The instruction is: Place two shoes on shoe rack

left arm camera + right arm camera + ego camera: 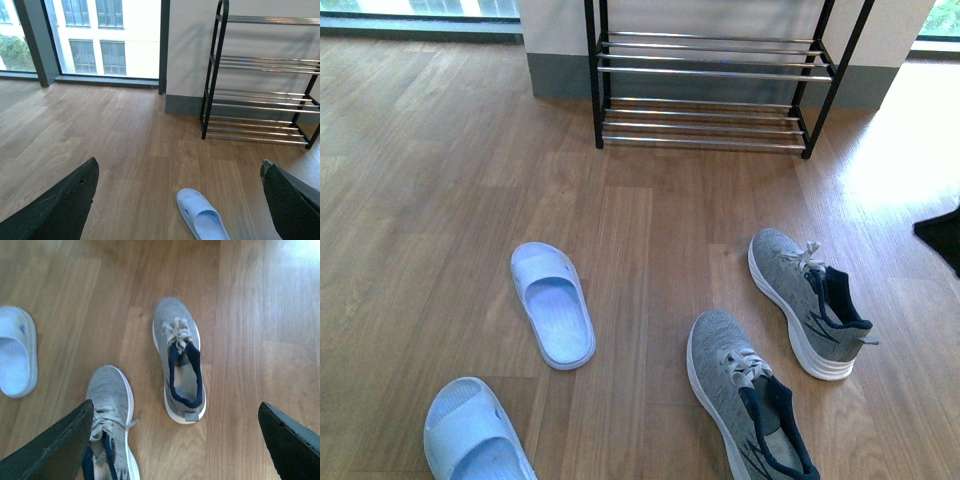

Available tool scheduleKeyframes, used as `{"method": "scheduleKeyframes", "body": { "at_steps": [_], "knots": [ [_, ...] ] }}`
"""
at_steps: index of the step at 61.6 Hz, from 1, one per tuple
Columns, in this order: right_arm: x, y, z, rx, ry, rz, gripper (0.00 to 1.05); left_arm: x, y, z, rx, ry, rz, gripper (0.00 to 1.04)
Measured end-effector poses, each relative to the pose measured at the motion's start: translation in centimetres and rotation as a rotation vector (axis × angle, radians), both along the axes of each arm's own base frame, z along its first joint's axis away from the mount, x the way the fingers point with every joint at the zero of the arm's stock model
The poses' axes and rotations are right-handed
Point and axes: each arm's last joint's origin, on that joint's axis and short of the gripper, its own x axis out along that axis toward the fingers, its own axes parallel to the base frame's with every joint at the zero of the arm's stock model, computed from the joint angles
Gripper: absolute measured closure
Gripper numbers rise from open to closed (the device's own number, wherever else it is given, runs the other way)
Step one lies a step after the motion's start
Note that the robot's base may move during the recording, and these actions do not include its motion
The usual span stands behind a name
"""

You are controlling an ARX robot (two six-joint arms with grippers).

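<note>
Two grey knit sneakers lie on the wooden floor, one [805, 300] further right and the other [745, 400] nearer to me. Both appear in the right wrist view, the far sneaker [180, 360] and the near sneaker [107, 410]. My right gripper [175, 407] hangs open above them and holds nothing. Two pale blue slippers [552, 303] [475, 435] lie to the left. My left gripper [179, 167] is open and empty, high over one slipper [202, 217]. The shoe rack [710, 75] stands empty against the far wall, and the rack [260, 95] also shows in the left wrist view.
A black shape [940, 235] pokes in at the right edge of the front view. A grey-skirted wall [560, 70] backs the rack. Floor-to-ceiling windows [100, 35] run along the left side. Bare floor lies between the shoes and the rack.
</note>
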Motion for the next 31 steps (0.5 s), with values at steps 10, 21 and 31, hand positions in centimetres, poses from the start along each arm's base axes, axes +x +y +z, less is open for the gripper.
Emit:
{"method": "scheduleKeyframes", "body": {
  "at_steps": [10, 21, 31],
  "knots": [
    [4.0, -1.0, -6.3, -0.020, 0.134, 0.032, 0.09, 0.0, 0.0, 0.0, 0.000, 0.000, 0.000, 0.09],
    [7.8, -2.4, -11.8, -0.045, 0.221, 0.020, 0.09, 0.0, 0.0, 0.0, 0.000, 0.000, 0.000, 0.09],
    [10.5, -3.7, -14.6, -0.057, 0.265, -0.001, 0.09, 0.0, 0.0, 0.0, 0.000, 0.000, 0.000, 0.09]
  ]
}}
